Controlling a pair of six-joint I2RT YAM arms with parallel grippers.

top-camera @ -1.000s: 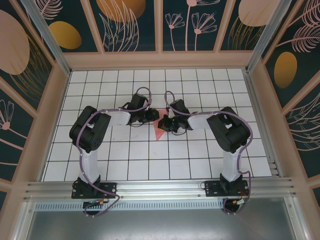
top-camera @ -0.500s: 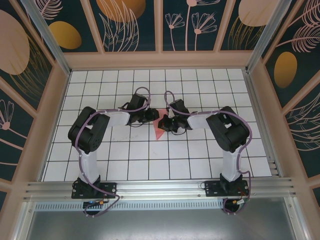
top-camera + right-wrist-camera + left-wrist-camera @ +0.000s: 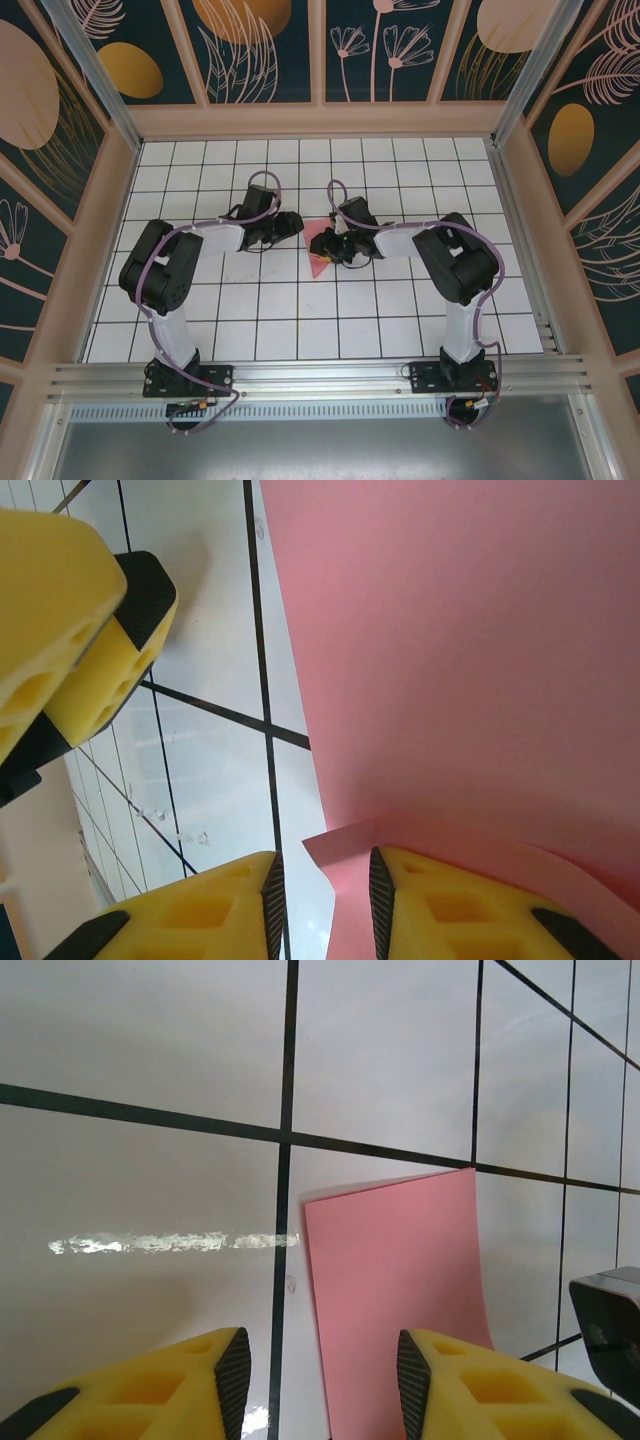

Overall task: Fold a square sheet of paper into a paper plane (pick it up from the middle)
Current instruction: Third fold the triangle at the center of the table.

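Observation:
The pink sheet of paper lies folded on the white grid table, mid-table, between both arms. My left gripper sits just left of it, open; in the left wrist view its yellow fingers stand apart above the table, with the paper's left edge reaching into the gap, unclamped. My right gripper is at the paper's lower right part, open. In the right wrist view a small turned-up corner of the paper stands between its fingers, against the right pad. The left gripper's fingertips show at upper left.
The tiled table is walled by wooden frames on three sides. An aluminium rail with both arm bases runs along the near edge. The right gripper's dark body sits close at the right of the left wrist view.
The left arm has drawn back to the left, its gripper moving slightly away from the paper. The right gripper stays at the paper, which now shows a little more above and left of its tip.

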